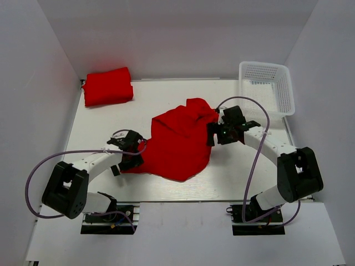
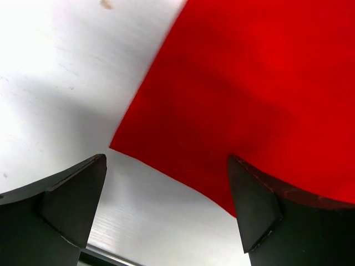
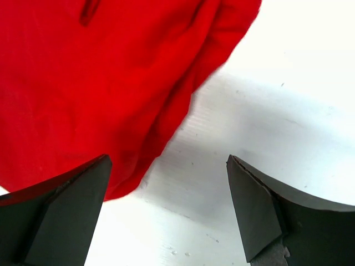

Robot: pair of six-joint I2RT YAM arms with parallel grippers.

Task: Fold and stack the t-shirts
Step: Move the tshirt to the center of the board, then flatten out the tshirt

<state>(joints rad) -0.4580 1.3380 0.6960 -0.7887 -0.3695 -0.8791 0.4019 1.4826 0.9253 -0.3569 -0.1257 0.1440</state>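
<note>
Already, one plain red cloth t-shirt (image 1: 108,86) lies folded at the far left corner of the white surface (image 1: 238,172). A second, crumpled red t-shirt (image 1: 180,145) sits mid-surface, not yet folded or stacked. The left arm (image 1: 91,162) and right arm (image 1: 272,145) flank it, jaws spread apart, gripping nothing.

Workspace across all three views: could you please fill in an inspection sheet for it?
Surface: white table, no spills seen.
Job's things: folded t-shirt at the far left corner; crumpled t-shirt mid-table, not folded.
Clutter: white basket at the far right.
Grippers: left gripper open at the crumpled t-shirt's near-left edge; right gripper open at its right edge.
Cables: purple cables loop beside both arms.
Surroundings: white walls on three sides.
</note>
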